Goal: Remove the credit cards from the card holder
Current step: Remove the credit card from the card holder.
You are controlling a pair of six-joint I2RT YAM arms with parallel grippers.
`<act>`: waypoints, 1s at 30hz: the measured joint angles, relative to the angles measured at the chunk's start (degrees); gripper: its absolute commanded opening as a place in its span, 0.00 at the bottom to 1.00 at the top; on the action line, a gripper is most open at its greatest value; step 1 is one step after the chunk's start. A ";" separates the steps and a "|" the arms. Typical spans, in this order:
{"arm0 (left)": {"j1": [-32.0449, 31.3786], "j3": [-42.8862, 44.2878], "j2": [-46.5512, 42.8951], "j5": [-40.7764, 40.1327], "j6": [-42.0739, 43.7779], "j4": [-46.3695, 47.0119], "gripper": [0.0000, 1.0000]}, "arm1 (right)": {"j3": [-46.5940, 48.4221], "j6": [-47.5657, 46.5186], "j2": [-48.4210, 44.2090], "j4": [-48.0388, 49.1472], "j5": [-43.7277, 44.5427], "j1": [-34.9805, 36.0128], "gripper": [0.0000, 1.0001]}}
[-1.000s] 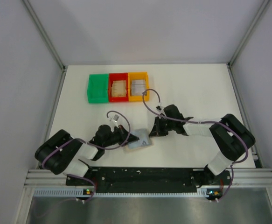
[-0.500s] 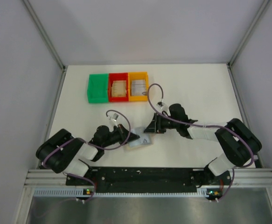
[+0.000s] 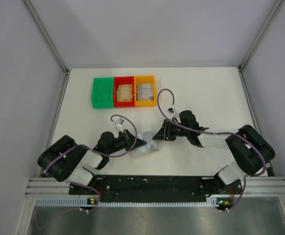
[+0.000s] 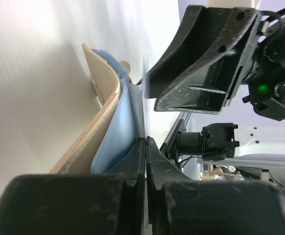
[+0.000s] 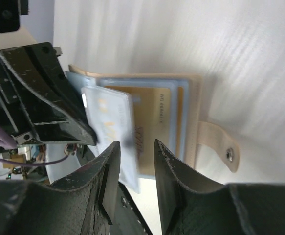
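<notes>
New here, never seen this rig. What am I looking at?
Two robot arms stand on a white table. One picture looks down from above; the other two come from wrist cameras. At the back sit a green bin, a red bin and an orange bin, the last two holding cards. Nearer lies an open wallet. The left tool is shut on its blue lining; the right tool is open, with a grey card sticking out of the wallet toward it.
</notes>
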 measured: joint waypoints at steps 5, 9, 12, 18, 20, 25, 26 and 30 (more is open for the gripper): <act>0.00 0.00 0.00 0.13 -0.15 0.57 0.00 | -1.09 0.02 -0.24 -0.52 0.94 -0.59 0.34; 0.00 0.00 0.00 0.39 -0.15 0.96 0.00 | -1.31 0.87 -0.24 2.43 -0.74 -0.59 0.34; 0.00 0.00 0.00 0.57 -0.17 0.98 0.00 | -1.38 1.92 0.09 4.96 -2.60 -0.59 0.33; 0.00 0.00 -0.02 0.90 -0.17 1.01 0.00 | -1.38 3.34 2.43 8.68 -5.49 -0.72 0.24; 0.02 0.00 -0.13 0.98 -0.15 1.03 0.00 | -1.38 3.76 3.37 9.66 -6.14 -0.83 0.15; 0.37 -0.13 -0.44 0.94 -0.02 0.94 0.00 | -1.38 4.72 4.13 11.37 -7.65 -1.18 0.00; 0.42 -0.13 -0.44 0.96 0.04 0.98 0.00 | -1.38 4.70 4.13 11.58 -7.80 -1.18 0.00; 0.44 -0.17 -0.44 0.94 0.04 1.03 0.00 | -1.40 4.24 4.13 11.69 -7.85 -1.22 0.00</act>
